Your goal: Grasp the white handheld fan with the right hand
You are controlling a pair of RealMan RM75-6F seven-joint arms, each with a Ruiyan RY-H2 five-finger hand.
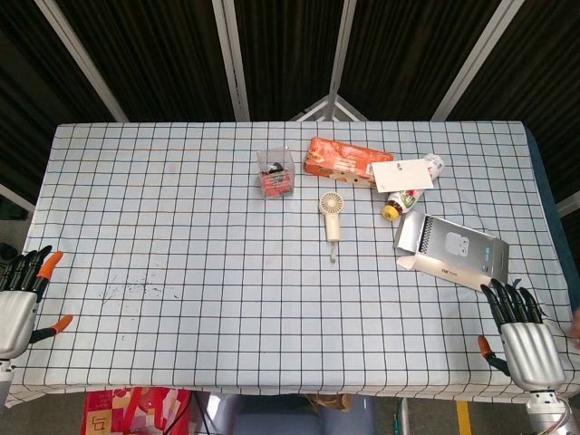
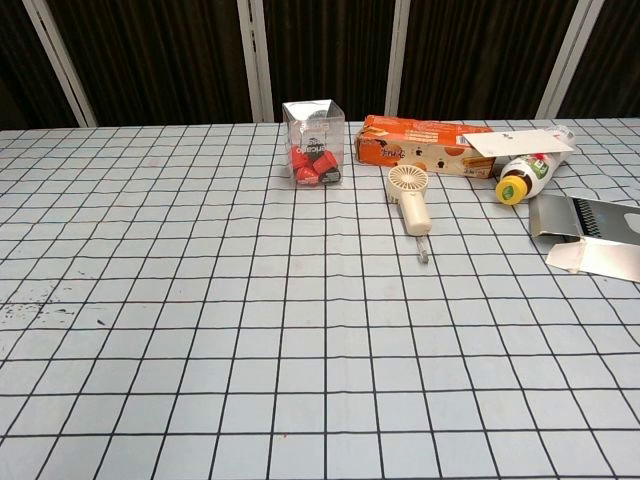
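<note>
The white handheld fan (image 1: 332, 214) (image 2: 411, 198) lies flat near the middle of the checked table, round head toward the back, handle pointing to the front. My right hand (image 1: 521, 330) hovers at the front right edge of the table, fingers spread, holding nothing, far from the fan. My left hand (image 1: 20, 294) is at the front left edge, also with fingers apart and nothing in it. Neither hand shows in the chest view.
A clear box of red items (image 1: 276, 172) (image 2: 313, 142) stands left of the fan. Behind it lies an orange carton (image 1: 341, 160) (image 2: 418, 145) with a white card (image 1: 401, 174). A yellow-capped bottle (image 1: 399, 203) (image 2: 526, 175) and a silver box (image 1: 450, 250) (image 2: 590, 233) lie to the right.
</note>
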